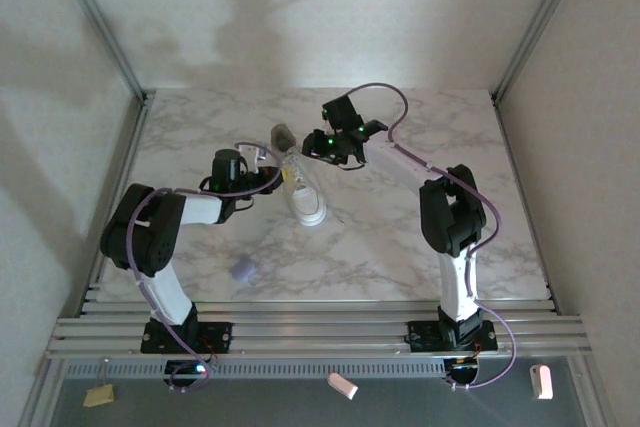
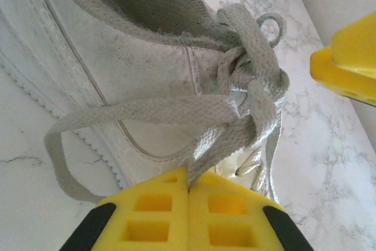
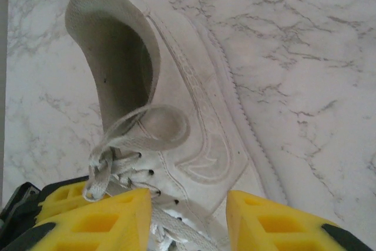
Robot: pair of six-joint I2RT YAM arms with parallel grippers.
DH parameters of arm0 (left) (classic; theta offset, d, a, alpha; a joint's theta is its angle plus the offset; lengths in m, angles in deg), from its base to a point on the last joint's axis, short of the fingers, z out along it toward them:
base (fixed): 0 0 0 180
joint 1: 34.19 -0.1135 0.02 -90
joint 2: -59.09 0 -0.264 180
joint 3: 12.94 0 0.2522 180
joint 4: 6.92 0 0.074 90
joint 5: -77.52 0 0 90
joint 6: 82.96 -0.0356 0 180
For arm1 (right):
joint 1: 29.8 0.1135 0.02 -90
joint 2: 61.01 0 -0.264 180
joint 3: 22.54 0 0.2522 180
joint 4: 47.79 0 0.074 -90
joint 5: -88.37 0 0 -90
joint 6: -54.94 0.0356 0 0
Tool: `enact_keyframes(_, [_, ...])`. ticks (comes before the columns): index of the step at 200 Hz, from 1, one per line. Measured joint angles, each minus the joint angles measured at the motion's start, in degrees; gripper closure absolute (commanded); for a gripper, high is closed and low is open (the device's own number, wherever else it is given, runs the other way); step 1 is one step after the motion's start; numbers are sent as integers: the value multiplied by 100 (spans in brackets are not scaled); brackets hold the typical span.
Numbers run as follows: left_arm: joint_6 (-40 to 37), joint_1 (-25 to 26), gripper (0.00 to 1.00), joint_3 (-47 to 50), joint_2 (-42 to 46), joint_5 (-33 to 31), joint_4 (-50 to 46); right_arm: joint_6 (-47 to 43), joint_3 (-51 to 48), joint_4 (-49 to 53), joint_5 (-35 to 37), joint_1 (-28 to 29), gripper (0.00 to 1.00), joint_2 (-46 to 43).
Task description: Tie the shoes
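The shoe [image 1: 303, 187], a small white sneaker, lies mid-table with its toe toward the arms. In the left wrist view its side [image 2: 117, 57] and a knot of white laces [image 2: 247, 86] are close up. My left gripper [image 2: 188, 176] is shut on one lace strand [image 2: 205, 151] coming from the knot; a slack lace loop [image 2: 59, 151] hangs left. In the top view the left gripper [image 1: 268, 157] sits at the shoe's left side. My right gripper [image 3: 188, 218] is open over the eyelets, straddling the side panel beside them; a lace loop [image 3: 155, 124] lies ahead of it. In the top view the right gripper [image 1: 318, 147] is to the right of the shoe's heel end.
A small lavender blob [image 1: 242, 269] lies on the marble table [image 1: 400, 247] near the left arm. Metal frame posts and walls bound the table left, right and behind. Small items [image 1: 343, 385] rest on the front ledge below the bases.
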Motion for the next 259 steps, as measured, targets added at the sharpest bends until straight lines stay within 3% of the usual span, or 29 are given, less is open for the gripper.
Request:
enact_keyframes(129, [-258,-125,100,240,404,-256,-483,293,374,74,-251,0,60,435])
enact_keyframes(217, [-258,-122,100,238,404,-254,-485,269,-1342,-1038,-105,0,61,-415])
enact_keyframes(259, [-256,-122,100,232,404,-254,-487,61,-1458,-1519,-369,2,57,-555])
